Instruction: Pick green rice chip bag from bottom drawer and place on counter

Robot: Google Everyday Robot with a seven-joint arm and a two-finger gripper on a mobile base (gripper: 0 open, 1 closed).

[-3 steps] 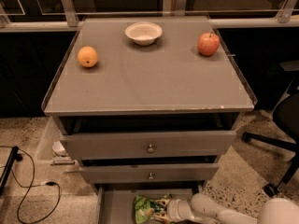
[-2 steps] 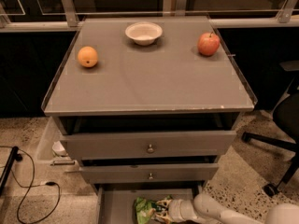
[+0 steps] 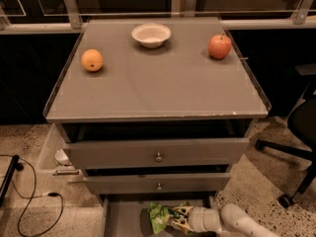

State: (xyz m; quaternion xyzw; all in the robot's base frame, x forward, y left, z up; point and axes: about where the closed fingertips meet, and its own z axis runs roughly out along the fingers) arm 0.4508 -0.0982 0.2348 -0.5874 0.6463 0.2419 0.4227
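One broad grey counter (image 3: 158,90) filled the middle of the frame, its top carrying three small things well apart. Below it, two upper drawers (image 3: 197,152) with round knobs stood slightly pulled out. Under them the bottom drawer (image 3: 123,218) was drawn out towards the lower edge of the frame, its flat floor showing. A dark office chair (image 3: 301,127) stood at the right edge. From the lower right corner the robot's pale arm (image 3: 237,221) reached leftward into the bottom drawer. The green rice chip bag (image 3: 160,216) hung crumpled from the gripper just above that drawer's floor, lower centre of the frame, not on the counter. The gripper (image 3: 181,218) sat right against the bag's right end, touching it; it had closed on the bag. Up on the counter, a white bowl (image 3: 151,34) sat near the back edge at upper centre, a red apple (image 3: 219,46) to its right at the upper right, and an orange (image 3: 92,60) off to the left, nearer the left rim
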